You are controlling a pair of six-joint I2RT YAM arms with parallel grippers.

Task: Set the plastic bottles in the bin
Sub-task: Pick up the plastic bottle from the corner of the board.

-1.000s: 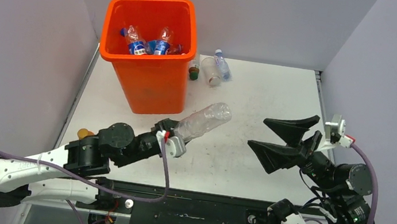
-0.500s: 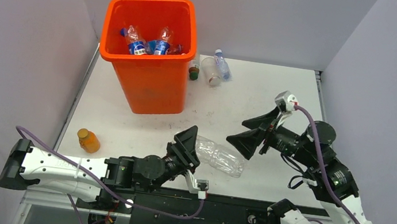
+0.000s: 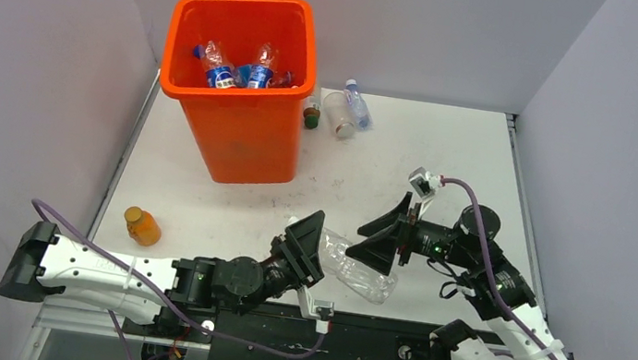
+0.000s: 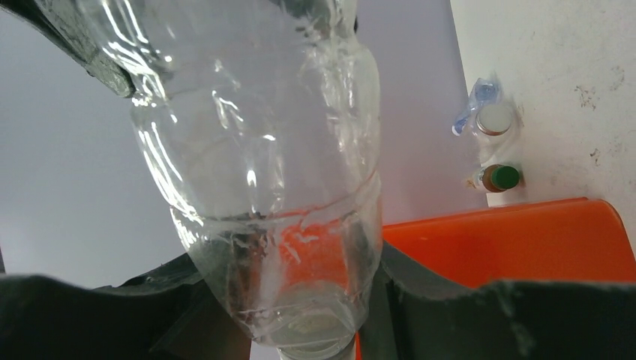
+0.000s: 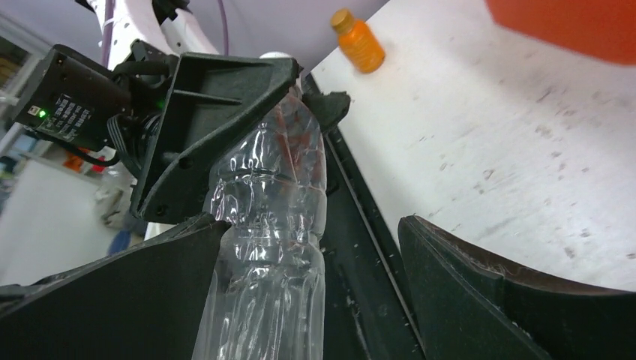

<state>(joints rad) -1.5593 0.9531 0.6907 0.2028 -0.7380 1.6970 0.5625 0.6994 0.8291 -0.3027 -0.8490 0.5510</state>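
The left gripper (image 3: 307, 249) clamps the neck end of a plain, clear, crumpled bottle (image 3: 362, 266) at the near middle of the white table (image 3: 449, 151). The right gripper (image 3: 379, 236) is spread wide, its fingers either side of the bottle's other end. The orange bin (image 3: 246, 142), far left, holds blue-labelled bottles (image 3: 222, 74); their print is too small to read. A squat orange bottle (image 3: 141, 225) stands near left.

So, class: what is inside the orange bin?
In the orange bin the left blue-labelled bottle and the right blue-labelled bottle lie side by side, with a clear bottle end showing at the right. Whatever lies beneath them is covered, and the near wall hides the floor.
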